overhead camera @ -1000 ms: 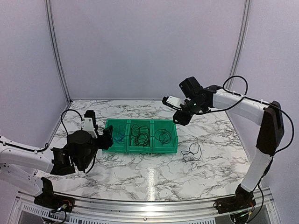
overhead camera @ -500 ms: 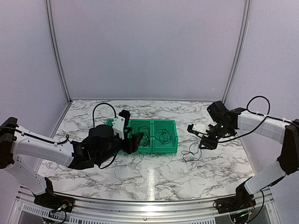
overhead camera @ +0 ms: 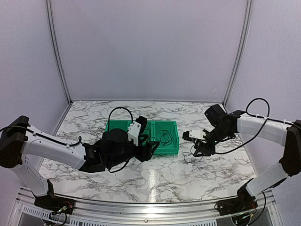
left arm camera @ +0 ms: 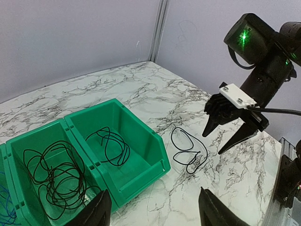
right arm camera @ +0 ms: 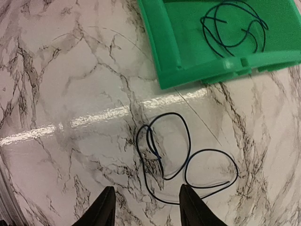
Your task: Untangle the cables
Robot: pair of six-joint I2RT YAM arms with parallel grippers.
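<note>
A thin black cable [overhead camera: 193, 155] lies in loose loops on the marble table, right of the green bins [overhead camera: 170, 147]. It also shows in the left wrist view [left arm camera: 171, 139] and the right wrist view [right arm camera: 189, 141]. My right gripper [overhead camera: 198, 149] is open and empty, low over this cable, its fingers pointing down to either side of it [right arm camera: 146, 207]. My left gripper [overhead camera: 152, 149] is open and empty in front of the right bin, left of the cable [left arm camera: 155, 214]. The right bin [left arm camera: 146, 137] holds one black cable [left arm camera: 111, 147]. The middle bin holds a black tangle [left arm camera: 52, 176].
Three green bins stand in a row at mid-table; the left arm hides part of them in the top view. A blue cord [left arm camera: 3, 213] shows at the edge of the left bin. The bin's corner [right arm camera: 162, 52] lies just beyond the loose cable.
My right arm came down from above the bins to just over the loose cable. My left arm moved right along the front of the bins toward that cable.
</note>
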